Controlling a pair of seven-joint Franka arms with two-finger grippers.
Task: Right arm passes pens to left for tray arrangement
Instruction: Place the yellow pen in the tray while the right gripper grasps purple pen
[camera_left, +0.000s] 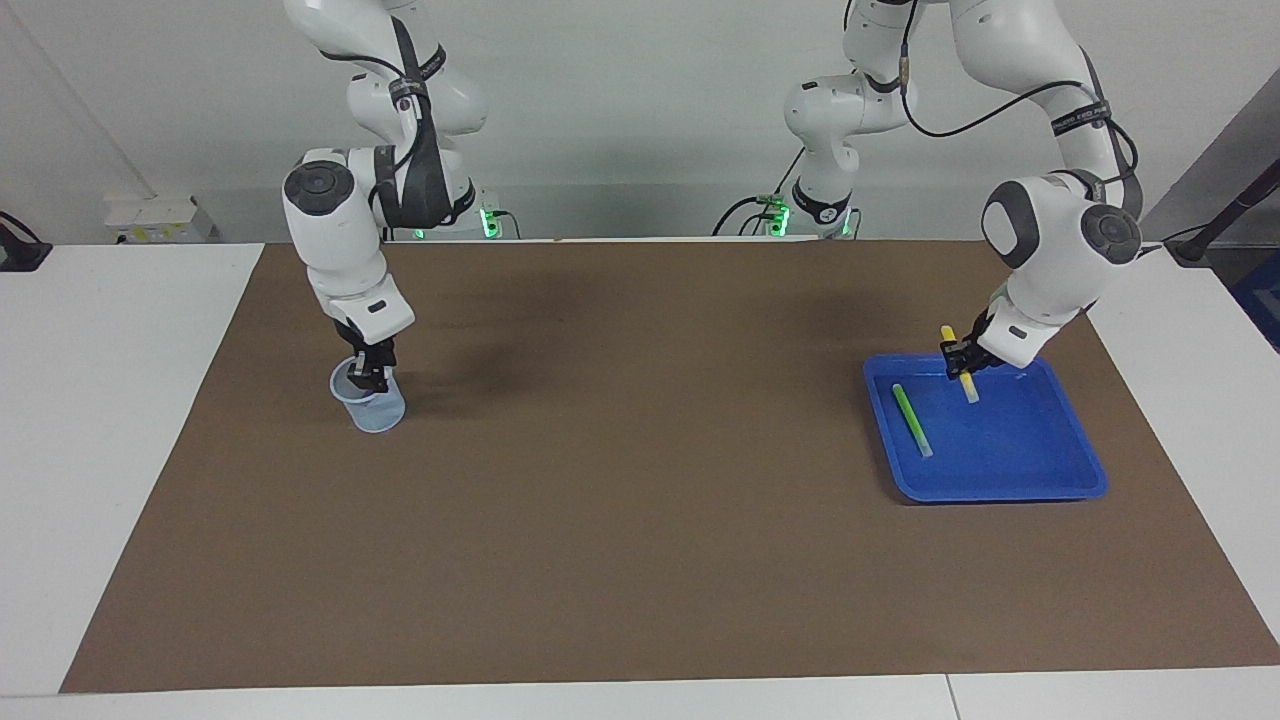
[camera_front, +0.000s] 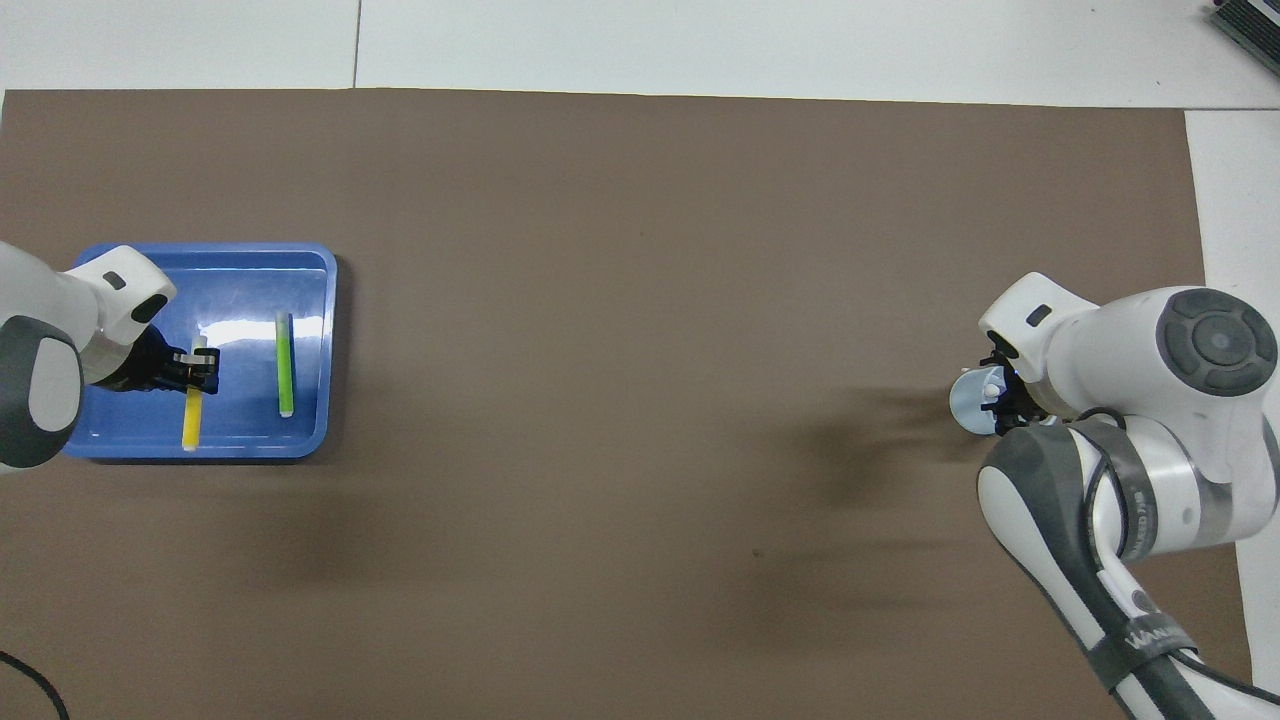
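Brown matting (camera_left: 640, 500) covers the table (camera_left: 100, 450). Blue tray (camera_left: 1050, 475) sits at the left arm's end of the table, inside the mat's edge. Green pen (camera_left: 911, 420) lies flat in the tray, along the rim toward the table's middle. Left end effector (camera_left: 962, 362) is over the middle of the tray, fingers closed on the yellow pen (camera_left: 966, 382); the pen hangs tilted, pale end down over the tray floor. Contact between that end and the floor cannot be confirmed. Pale mesh cup (camera_left: 372, 405) stands upright toward the right arm's end of the table. Right end effector (camera_left: 368, 378) is lowered into the cup mouth. Its fingers are masked by the cup and wrist, so whether they are closed on anything cannot be told. A whitish tip (camera_front: 990, 390) shows inside the cup in the overhead view.
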